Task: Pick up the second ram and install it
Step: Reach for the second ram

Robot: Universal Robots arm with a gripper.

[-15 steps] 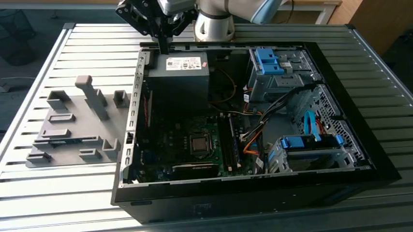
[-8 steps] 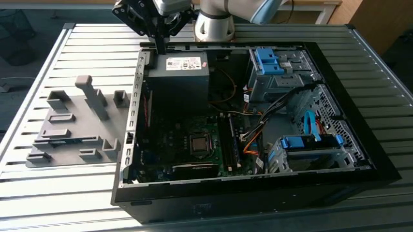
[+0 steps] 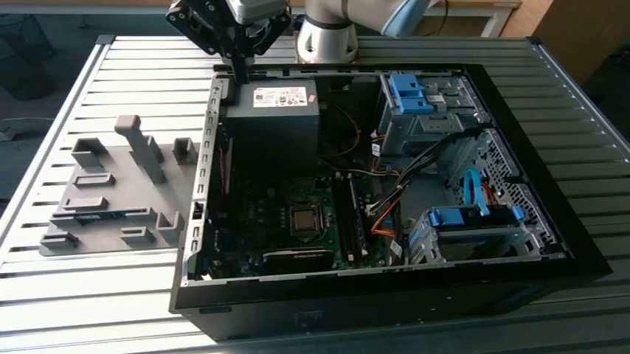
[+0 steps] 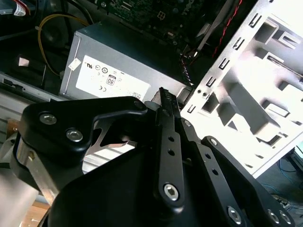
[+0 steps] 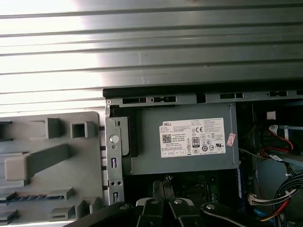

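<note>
The second ram looks to be the thin dark strip [image 3: 99, 214] lying edge-up in a slot of the grey holder block [image 3: 108, 184], on the exterior view's left; the first wrist view also shows this strip [image 5: 33, 197]. My gripper [image 3: 241, 72] hangs above the far left corner of the open computer case [image 3: 384, 295], over the power supply [image 3: 271, 122] and well away from the strip. Its black fingers [image 4: 166, 101] are pressed together with nothing between them. In the first wrist view the fingertips [image 5: 162, 185] point at the power supply's [image 5: 180, 139] edge.
The motherboard [image 3: 285, 221] lies in the case floor with a dark memory stick [image 3: 352, 221] upright in its slots. Blue drive cages [image 3: 414, 96] and loose cables [image 3: 394, 199] crowd the right side. The case and holder sit on a ribbed metal table [image 3: 118, 74].
</note>
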